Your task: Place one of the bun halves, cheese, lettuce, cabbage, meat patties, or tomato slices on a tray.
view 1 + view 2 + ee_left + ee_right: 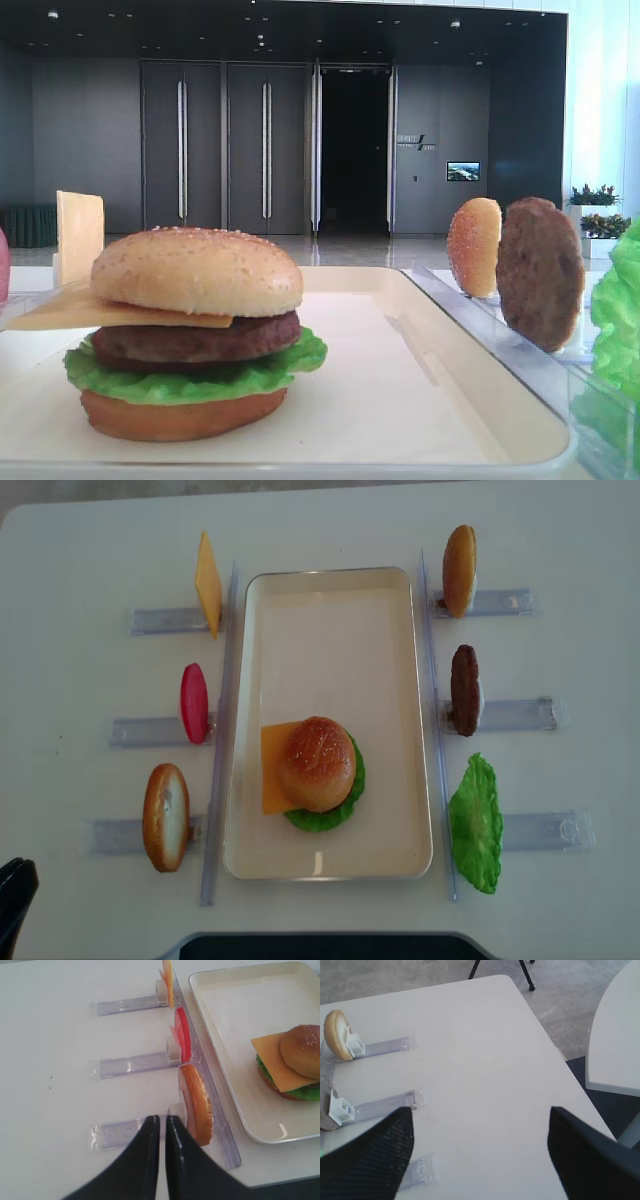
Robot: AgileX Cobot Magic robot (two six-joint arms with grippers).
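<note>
**pattyflipper:** Right gripper [480, 1155] first: jaws spread wide, nothing between them, hovering over bare table [485, 1060]. Nearest thing ahead and to its left is a clear plastic holder [377, 1107] with a white clip, then farther out on that same side a sesame bun half [335, 1034] standing on edge in the next holder. Left gripper [163, 1127] is the opposite, fingers pressed together with no gap and holding nothing (it's parked right next to the orange-brown bun bottom [196, 1105], apart from it as far as I can tell).

**clampy_dan:** So how far along is the task?

**pattyflipper:** Looks mostly done to me. To the right of the left gripper sits the tray [330, 590], and on it there's a full stack: bun bottom, lettuce [190, 378], meat patty [195, 338], cheese [110, 312] and a bun top [197, 270]. Beyond the left gripper a red tomato slice [183, 1035] and then another cheese slice [167, 980] stand in their holders. On the far side of the tray, a spare patty [465, 690] and a lettuce leaf [475, 825] too.

**clampy_dan:** So one more piece?

**pattyflipper:** My guess, yeah. Neither arm has grabbed anything yet.
</note>
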